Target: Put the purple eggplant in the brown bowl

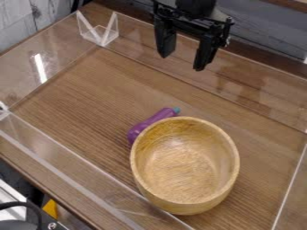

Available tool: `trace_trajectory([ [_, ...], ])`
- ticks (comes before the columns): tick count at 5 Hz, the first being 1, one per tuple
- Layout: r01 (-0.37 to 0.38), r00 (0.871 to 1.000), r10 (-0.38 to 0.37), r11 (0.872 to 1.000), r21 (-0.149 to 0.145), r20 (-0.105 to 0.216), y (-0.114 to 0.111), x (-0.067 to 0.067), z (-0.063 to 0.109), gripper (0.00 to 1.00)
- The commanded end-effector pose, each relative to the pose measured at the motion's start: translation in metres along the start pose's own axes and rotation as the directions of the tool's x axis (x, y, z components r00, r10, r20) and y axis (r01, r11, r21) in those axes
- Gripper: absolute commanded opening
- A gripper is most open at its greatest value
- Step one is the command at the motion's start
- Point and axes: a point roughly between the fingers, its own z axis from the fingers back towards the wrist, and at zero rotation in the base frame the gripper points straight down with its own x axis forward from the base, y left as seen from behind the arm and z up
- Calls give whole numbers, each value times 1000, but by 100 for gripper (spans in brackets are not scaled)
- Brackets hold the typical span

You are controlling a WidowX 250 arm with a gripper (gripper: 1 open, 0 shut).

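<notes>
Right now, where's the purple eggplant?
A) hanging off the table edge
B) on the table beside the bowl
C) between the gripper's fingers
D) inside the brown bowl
B: the purple eggplant lies on the wooden table, outside the brown bowl's rim.

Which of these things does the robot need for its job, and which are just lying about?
Needed for the job:
- purple eggplant
- brown bowl
- the arm's black pincer, open above the table

Just there:
- clear plastic-looking piece near the far edge
- black cable at the near left corner
</notes>
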Motion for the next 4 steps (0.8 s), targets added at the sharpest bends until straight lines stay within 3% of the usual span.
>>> trace_trajectory([
  [1,34,999,-34,999,-1,-15,-6,-3,0,100],
  [4,109,992,-109,994,-3,-56,0,-7,11,100],
])
